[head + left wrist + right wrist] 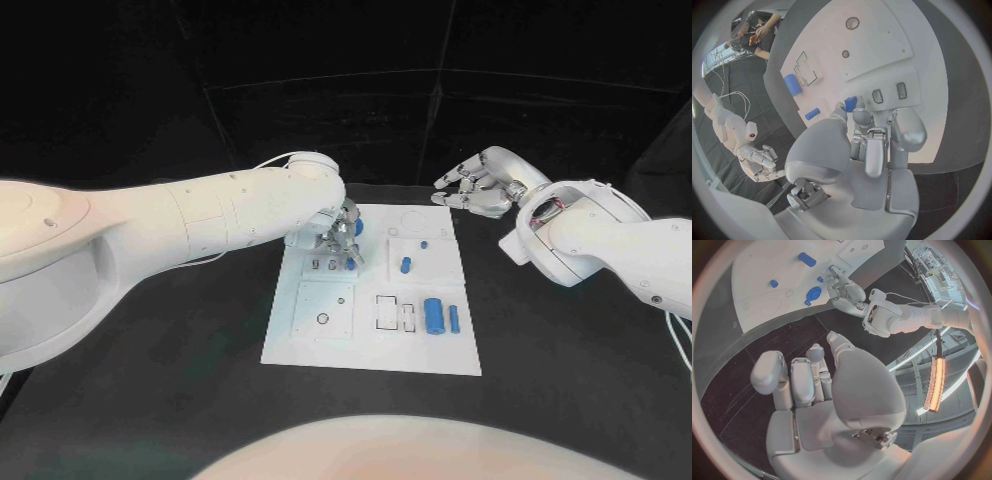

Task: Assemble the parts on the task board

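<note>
The white task board [361,350] lies in the middle of the black table. My left hand [335,238] hovers over its far left part, fingers pointing down, and has its fingertips still open around a small blue part [851,103], just above two small slots [889,93]. On the board lie a short blue part [408,265], a tiny blue piece [426,243], a thick blue cylinder [434,315] and a slim blue pin [454,318]. My right hand [476,187] hangs beyond the board's far right corner, fingers apart and holding nothing.
Rectangular recesses [389,312] sit left of the thick cylinder, and a round recess [417,220] marks the board's far end. A square plate with a small hole [325,318] occupies the board's near left. Black table [173,380] surrounds the board.
</note>
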